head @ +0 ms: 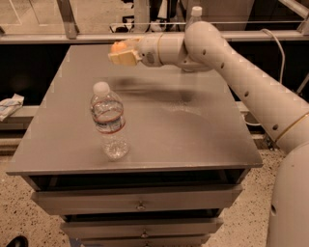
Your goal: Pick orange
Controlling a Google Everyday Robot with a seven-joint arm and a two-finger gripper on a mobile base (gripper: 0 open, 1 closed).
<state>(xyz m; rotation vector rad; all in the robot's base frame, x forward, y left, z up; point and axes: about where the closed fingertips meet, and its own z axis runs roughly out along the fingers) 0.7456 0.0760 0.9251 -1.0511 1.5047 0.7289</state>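
Holding: gripper (120, 52) is clamped on the orange (117, 47). Its cream fingers (126, 58) press against the fruit, and only the fruit's upper left part shows past them.
Orange position: in the air above the far left part of the table (193, 140), clear of the top, at the very tip of the gripper.
Gripper position: over the far side of the table, pointing left, roughly level, well above the surface.
Arm: white arm (236, 67) comes in from the right edge, rises to a bend near the far edge, then runs left to the gripper.
Shadow: soft dark smear (145, 89) on the tabletop under the gripper and forearm.
Water bottle: clear, white cap, label with a red band (109, 125). It stands upright on the near left part of the table, well apart from the gripper.
Second bottle: white cap and neck (195, 12) show behind the arm, past the far edge of the table.
Drawers: grey fronts (140, 200) stacked under the tabletop, small knobs in the middle.
Left side: crumpled whitish item (9, 105) on a lower ledge beside the table. Cannot tell what it is.
Cable: white cord (276, 41) loops behind the arm on the right.
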